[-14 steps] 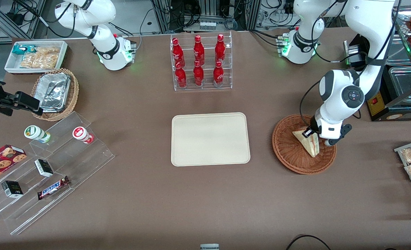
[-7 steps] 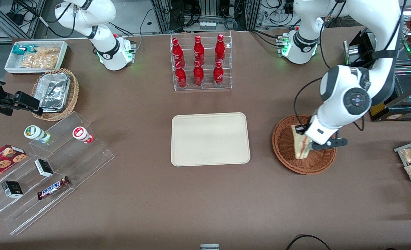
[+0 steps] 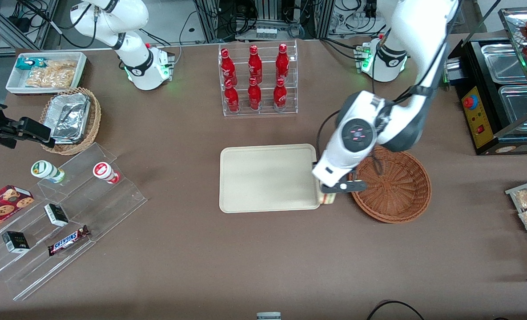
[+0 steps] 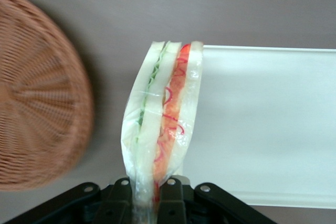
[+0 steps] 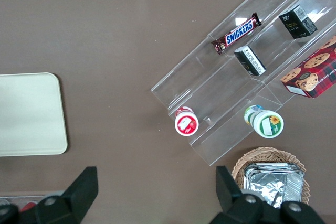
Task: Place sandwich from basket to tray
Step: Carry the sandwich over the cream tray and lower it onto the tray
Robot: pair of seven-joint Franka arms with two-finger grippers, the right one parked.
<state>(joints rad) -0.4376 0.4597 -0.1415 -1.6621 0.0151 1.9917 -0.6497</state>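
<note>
Since the fingers (image 4: 123,190) are pinched tight on the wrapped end of the sandwich (image 4: 163,114), the pickup half looks done. The gripper (image 3: 330,195) hangs at the tray's (image 3: 267,178) edge nearest the basket (image 3: 396,186), with the sandwich dangling half over the rim, half over bare bench (image 3: 245,258). The basket looks cleared out and sits just beside the tray. What's left, I'd say: slide further over the tray, lower, let go. Whole tray surface is open, so plenty of room; only that low rim to clear.
</note>
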